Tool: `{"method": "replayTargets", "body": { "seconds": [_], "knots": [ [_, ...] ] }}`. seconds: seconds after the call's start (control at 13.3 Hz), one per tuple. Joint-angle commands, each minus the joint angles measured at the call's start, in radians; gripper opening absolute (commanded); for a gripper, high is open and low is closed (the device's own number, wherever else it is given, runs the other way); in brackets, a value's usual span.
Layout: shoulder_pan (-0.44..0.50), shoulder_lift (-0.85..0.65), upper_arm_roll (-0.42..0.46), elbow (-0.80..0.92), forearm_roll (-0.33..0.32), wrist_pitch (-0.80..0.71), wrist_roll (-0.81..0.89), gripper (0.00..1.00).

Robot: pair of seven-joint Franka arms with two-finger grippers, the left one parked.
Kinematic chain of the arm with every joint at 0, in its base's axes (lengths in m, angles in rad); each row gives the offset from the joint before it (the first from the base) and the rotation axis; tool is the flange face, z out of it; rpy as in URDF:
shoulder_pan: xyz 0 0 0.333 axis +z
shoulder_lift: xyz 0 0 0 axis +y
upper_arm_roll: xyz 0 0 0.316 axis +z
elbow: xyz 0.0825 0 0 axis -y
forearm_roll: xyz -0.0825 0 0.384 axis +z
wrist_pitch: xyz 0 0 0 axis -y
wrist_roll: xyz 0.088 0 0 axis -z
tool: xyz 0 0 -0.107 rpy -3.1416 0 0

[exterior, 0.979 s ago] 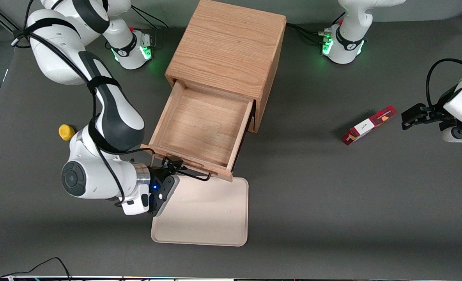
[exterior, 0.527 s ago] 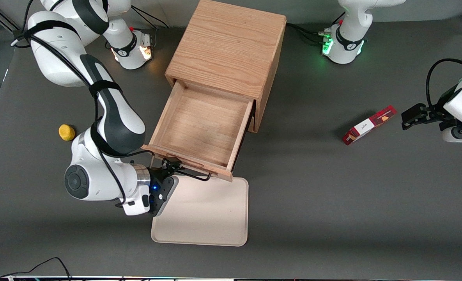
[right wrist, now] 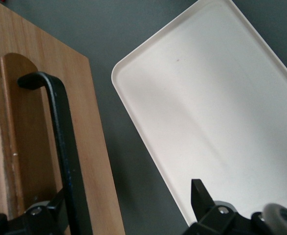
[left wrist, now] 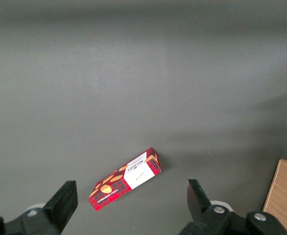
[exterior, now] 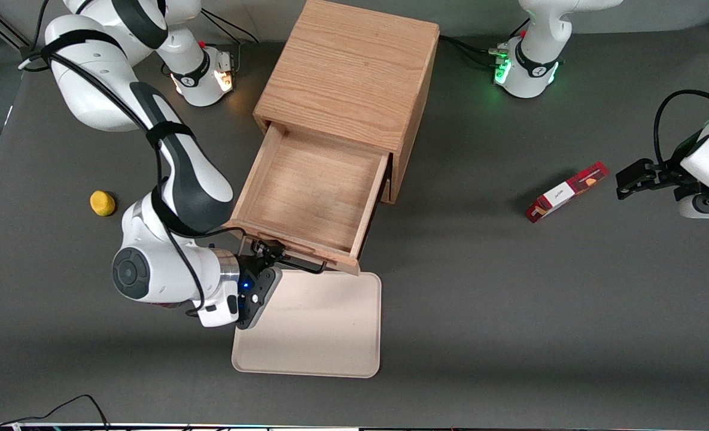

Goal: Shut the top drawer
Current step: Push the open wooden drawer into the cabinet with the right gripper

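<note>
The oak cabinet (exterior: 348, 72) stands mid-table with its top drawer (exterior: 312, 191) pulled far out, an empty light wood box. The black wire handle (exterior: 300, 266) is on the drawer front, the side nearest the front camera. My right gripper (exterior: 267, 250) is open at the handle's end nearest the working arm, against the drawer front. In the right wrist view the gripper (right wrist: 128, 196) is open and holds nothing. One finger (right wrist: 50, 215) is by the handle (right wrist: 65, 147) and the drawer front (right wrist: 92, 147); the other finger (right wrist: 202, 200) is over the tray. The lower drawer is hidden.
A cream tray (exterior: 330, 335) lies on the table just in front of the open drawer, also in the right wrist view (right wrist: 221, 98). A yellow object (exterior: 102, 203) sits toward the working arm's end. A red box (exterior: 566, 191) lies toward the parked arm's end, also seen from the left wrist (left wrist: 126, 185).
My right arm and gripper have shifted toward the cabinet along the drawer front. The drawer front has moved slightly toward the cabinet. The arm's base light has turned from green to amber.
</note>
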Motion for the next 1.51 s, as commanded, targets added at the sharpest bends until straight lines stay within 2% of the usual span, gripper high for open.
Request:
{"method": "replayTargets", "body": {
  "seconds": [0.0,0.83,1.43],
  "knots": [
    [0.003,-0.105,-0.008,-0.161,0.005,0.062,0.0,1.0],
    [0.026,-0.323,-0.002,-0.471,0.014,0.161,0.023,1.0],
    [0.086,-0.406,0.006,-0.592,0.018,0.199,0.063,1.0]
  ]
}}
